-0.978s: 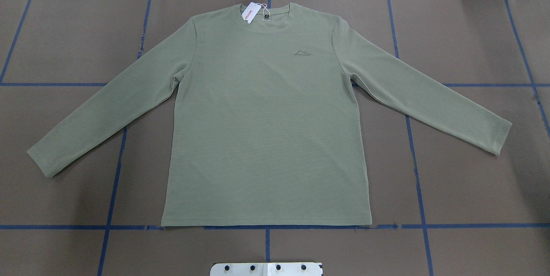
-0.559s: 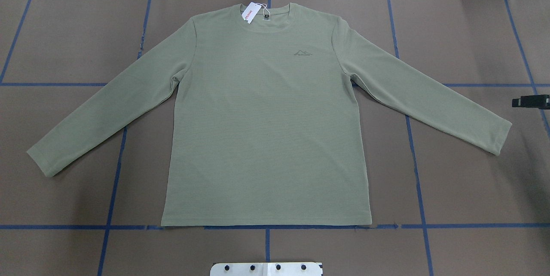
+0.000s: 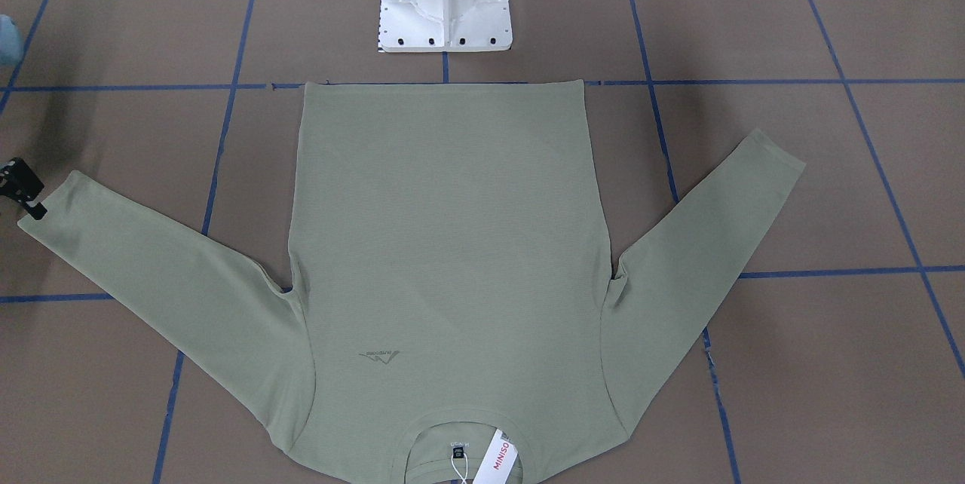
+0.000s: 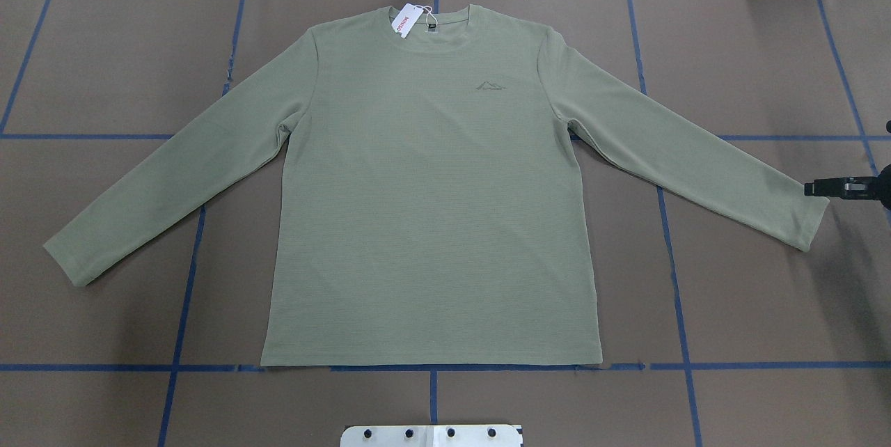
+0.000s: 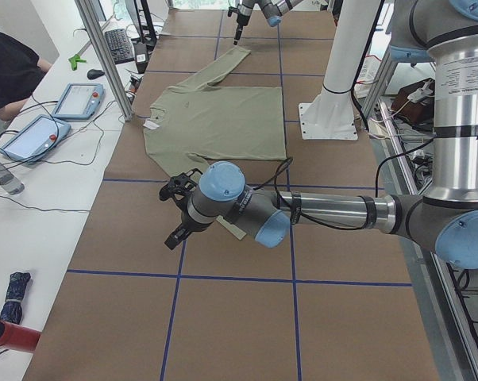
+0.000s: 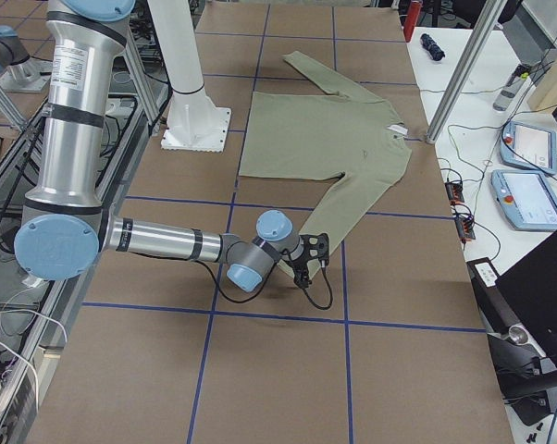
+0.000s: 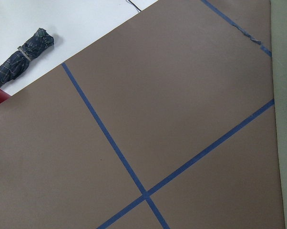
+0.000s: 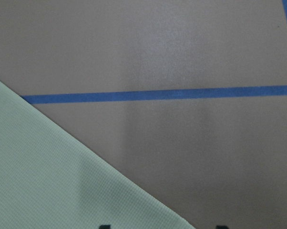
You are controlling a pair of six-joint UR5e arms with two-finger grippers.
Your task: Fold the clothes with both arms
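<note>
The pale green long-sleeved shirt (image 4: 431,189) lies flat and face up on the brown table, sleeves spread, with its white hang tag (image 4: 406,21) at the collar. My right gripper (image 4: 809,189) hovers low at the tip of the sleeve on the robot's right, just beside the cuff (image 4: 811,224). From across the table the right gripper (image 3: 30,205) appears at the left edge. In the right wrist view two dark fingertips stand well apart over the sleeve (image 8: 48,181), so it is open. My left gripper (image 5: 178,214) shows only in the exterior left view, high above the bare table; I cannot tell its state.
The white pedestal base (image 3: 445,9) stands just behind the shirt's hem. Blue tape lines (image 4: 672,259) grid the table. A side table with tablets (image 5: 76,99) and a seated person (image 5: 9,67) runs along the far edge. A folded umbrella (image 7: 22,55) lies off the table's left end.
The right gripper came in from the right edge of the overhead view and moved left and nearer, up to the sleeve's cuff. The shirt has not moved.
</note>
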